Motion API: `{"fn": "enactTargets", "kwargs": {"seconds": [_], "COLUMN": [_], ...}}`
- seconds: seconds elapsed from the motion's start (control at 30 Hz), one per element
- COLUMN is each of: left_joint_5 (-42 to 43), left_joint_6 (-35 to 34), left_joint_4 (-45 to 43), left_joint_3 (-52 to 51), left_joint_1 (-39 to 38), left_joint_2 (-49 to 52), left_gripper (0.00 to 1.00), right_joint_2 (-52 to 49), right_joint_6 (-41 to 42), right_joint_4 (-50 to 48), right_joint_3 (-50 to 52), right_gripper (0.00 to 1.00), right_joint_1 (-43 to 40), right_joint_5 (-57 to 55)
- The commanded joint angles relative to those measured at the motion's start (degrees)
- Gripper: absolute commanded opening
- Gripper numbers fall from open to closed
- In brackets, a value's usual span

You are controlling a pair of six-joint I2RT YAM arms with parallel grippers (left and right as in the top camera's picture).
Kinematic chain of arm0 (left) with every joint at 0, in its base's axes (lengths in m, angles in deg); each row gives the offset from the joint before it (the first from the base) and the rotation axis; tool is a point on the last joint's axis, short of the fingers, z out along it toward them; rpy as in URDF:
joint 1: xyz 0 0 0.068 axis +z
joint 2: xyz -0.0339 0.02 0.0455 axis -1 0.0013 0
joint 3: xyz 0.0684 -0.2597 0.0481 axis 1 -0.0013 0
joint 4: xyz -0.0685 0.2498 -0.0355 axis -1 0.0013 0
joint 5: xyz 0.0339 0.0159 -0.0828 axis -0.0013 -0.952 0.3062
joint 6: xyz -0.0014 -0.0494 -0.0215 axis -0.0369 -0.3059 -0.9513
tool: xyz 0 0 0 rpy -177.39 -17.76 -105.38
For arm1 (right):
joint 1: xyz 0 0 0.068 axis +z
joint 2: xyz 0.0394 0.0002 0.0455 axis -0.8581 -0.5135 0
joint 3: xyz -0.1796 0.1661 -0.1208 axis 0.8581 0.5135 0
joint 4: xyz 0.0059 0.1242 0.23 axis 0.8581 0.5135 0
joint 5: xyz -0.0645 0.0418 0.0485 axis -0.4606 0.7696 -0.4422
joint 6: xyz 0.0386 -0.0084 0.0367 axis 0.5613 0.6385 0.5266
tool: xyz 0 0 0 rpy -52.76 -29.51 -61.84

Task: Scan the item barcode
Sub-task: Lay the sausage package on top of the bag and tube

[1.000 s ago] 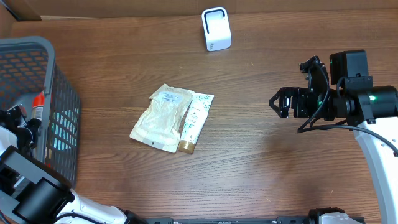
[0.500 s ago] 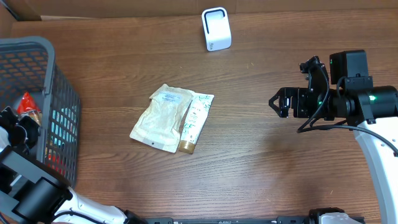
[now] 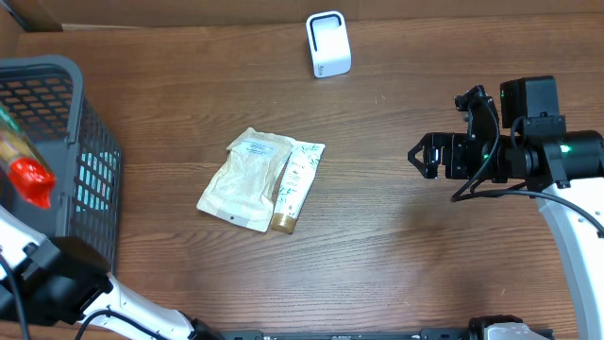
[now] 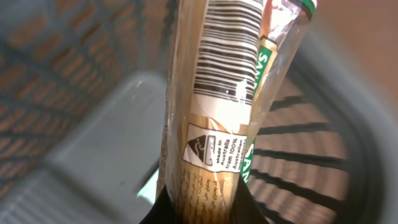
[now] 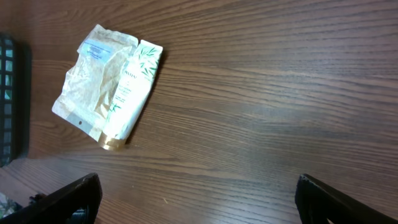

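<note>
Packet (image 4: 217, 112) is hanging over the basket (image 4: 93, 143), pinched at one end by the closed left end effector (image 4: 199, 213); so held, it is risking slipping or snagging the rim. Right end effector (image 5: 198, 202) is waiting wide and empty, with the scanner (image 3: 328, 43) standing far off.

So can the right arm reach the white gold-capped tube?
Probably yes: the open right gripper holds nothing, and only bare wooden table lies between it and the white gold-capped tube.

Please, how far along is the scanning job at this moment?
Done: the left pincer is shut on a packet, held over the basket. In hand: its barcode shows, but the scanner stands far off. Left: carry it there and scan. The right pincer is open and empty.
</note>
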Motion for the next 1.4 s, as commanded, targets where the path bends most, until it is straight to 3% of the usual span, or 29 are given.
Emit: {"fn": "enactTargets", "kwargs": {"seconds": [0.0,0.3,0.4,0.57,0.83,1.1,1.23,1.37], "left_joint_5": [4.66,10.88,9.44,8.90,6.40,-1.99,-9.05,-9.14], "left_joint_6": [0.59,6.16,7.34,4.44,3.56,-5.62,-13.55,-18.84], "left_joint_4": [2.08,11.89,17.84,18.27,15.47,-2.29,-12.92,-19.76], "left_joint_3": [13.88,31.08,31.41,24.68,-3.74,-31.56,-44.63,-53.64], "left_joint_1": [-3.06,-13.86,-19.82,-29.92,-48.98,-61.81,-65.13,-66.40], "left_joint_2": [-2.45,-4.85,-5.31,-4.85,-4.85,-4.85,-4.85,-4.85], "left_gripper": [0.04,0.04,0.04,0.04,0.04,0.04,0.04,0.04], "right_joint_2": [0.22,0.22,0.22,0.22,0.22,0.22,0.22,0.22], "right_joint_6": [0.24,0.24,0.24,0.24,0.24,0.24,0.20,0.22], "right_joint_4": [-0.17,-0.50,-0.66,-0.57,-0.13,0.07,0.00,-0.04], "right_joint_3": [0.11,0.11,0.11,0.11,0.17,0.20,0.20,0.20], "right_gripper": [1.00,1.00,1.00,1.00,1.00,1.00,1.00,1.00], "right_joint_1": [0.28,0.28,0.28,0.28,0.28,0.28,0.28,0.28], "right_joint_5": [0.09,0.09,0.09,0.09,0.09,0.07,0.04,0.07]}}
